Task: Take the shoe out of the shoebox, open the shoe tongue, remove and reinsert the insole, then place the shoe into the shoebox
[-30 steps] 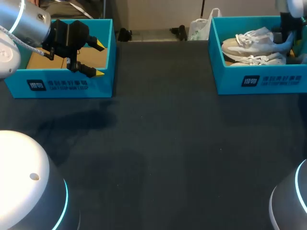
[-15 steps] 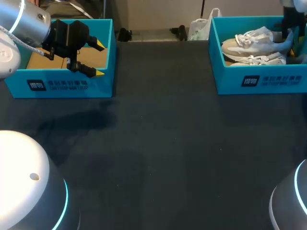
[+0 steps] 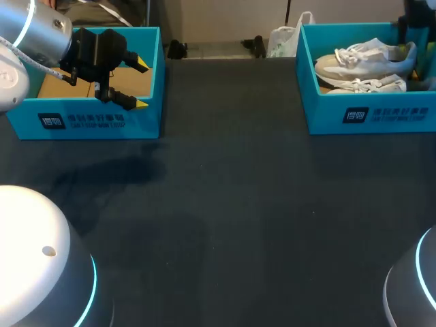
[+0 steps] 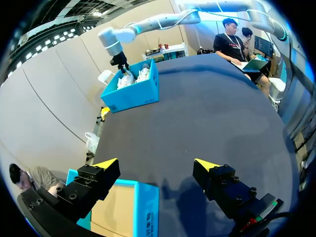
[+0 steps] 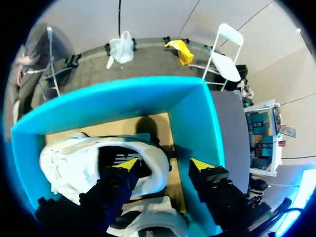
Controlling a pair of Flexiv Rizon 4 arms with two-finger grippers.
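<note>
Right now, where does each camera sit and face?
Head view: fixed above and behind, looking down on the table; left gripper above the empty shoebox.
Left wrist view: on that wrist, facing across the table toward the full shoebox; open left gripper shows.
Right wrist view: on that wrist, looking down into that box; right gripper straddles the heel of the shoe.
Shared: head and left wrist views show both boxes.
</note>
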